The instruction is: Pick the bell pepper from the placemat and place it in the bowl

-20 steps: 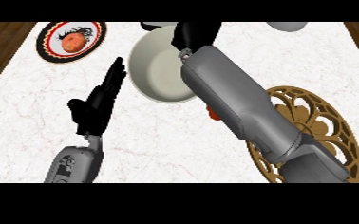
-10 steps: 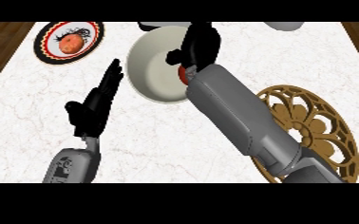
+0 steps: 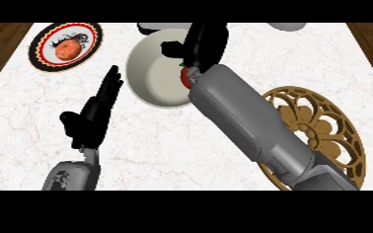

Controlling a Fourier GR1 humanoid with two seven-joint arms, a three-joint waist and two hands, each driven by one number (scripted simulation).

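The bowl [image 3: 157,74], a cream-coloured dish, sits on the white marble counter [image 3: 167,143] and serves as the landmark here. The right hand [image 3: 204,44] hangs over the bowl's right part, its black fingers curled downward, with the thumb [image 3: 171,49] jutting out to the left above the bowl's inside. A small patch of red shows just under the hand, at the bowl's right rim where the hand meets the grey right forearm [image 3: 247,118]; this is the bell pepper [image 3: 186,76], and most of it is hidden by the hand and wrist. The hand appears to be open, with the thumb spread away from the pepper. Whether the pepper touches the bowl's surface cannot be told.

The right forearm runs from the bowl's right rim down toward the lower right, crossing over the left part of the placemat [image 3: 320,128], a round brown mat with an openwork flower pattern that lies to the right of and below the bowl.

To the left of the bowl, apart from it, the left hand [image 3: 94,113] rests with its fingers straight and pointing up toward the bowl's left rim, holding nothing. Its grey forearm [image 3: 69,175] shows below it.

Up and to the left of the bowl, well apart, lies a round plate [image 3: 44,54] with a black patterned rim and an orange-red object at its middle.
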